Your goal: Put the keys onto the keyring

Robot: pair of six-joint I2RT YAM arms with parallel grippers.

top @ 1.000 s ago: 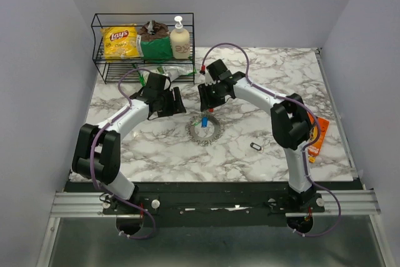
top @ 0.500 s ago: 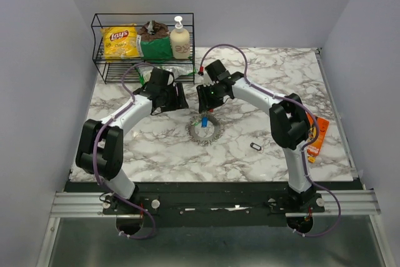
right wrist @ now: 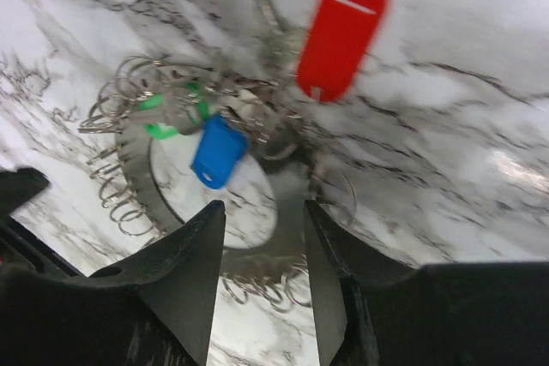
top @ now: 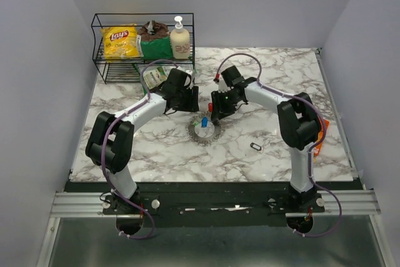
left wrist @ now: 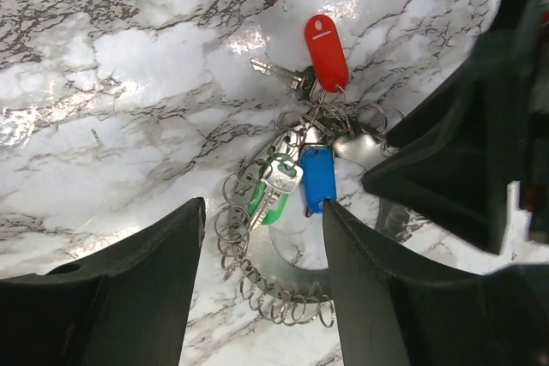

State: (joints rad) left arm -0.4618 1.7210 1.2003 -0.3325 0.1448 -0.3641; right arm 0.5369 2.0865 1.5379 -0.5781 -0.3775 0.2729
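The keys point(left wrist: 318, 179), one blue, one green point(left wrist: 273, 188) and one with a red tag point(left wrist: 326, 49), lie bunched on small rings at the far edge of the keyring point(top: 214, 137). The keyring is a wide metal hoop fringed with wire loops, flat on the middle of the marble table point(top: 281, 73). The red tag points away from the hoop, with a bare silver key beside it. The left gripper point(left wrist: 262, 207) hangs over the bunch, fingers spread with nothing between them. The right gripper point(right wrist: 264, 207) faces it from the other side, jaws likewise apart and holding nothing. The two grippers stand near each other over the keys. A small black clip point(top: 256, 146) lies right of the hoop, apart from it. At the table's far left corner a wire basket point(top: 143, 14) holds a crisp bag point(top: 119, 40), a green packet point(top: 155, 47) and a soap bottle point(top: 179, 39).
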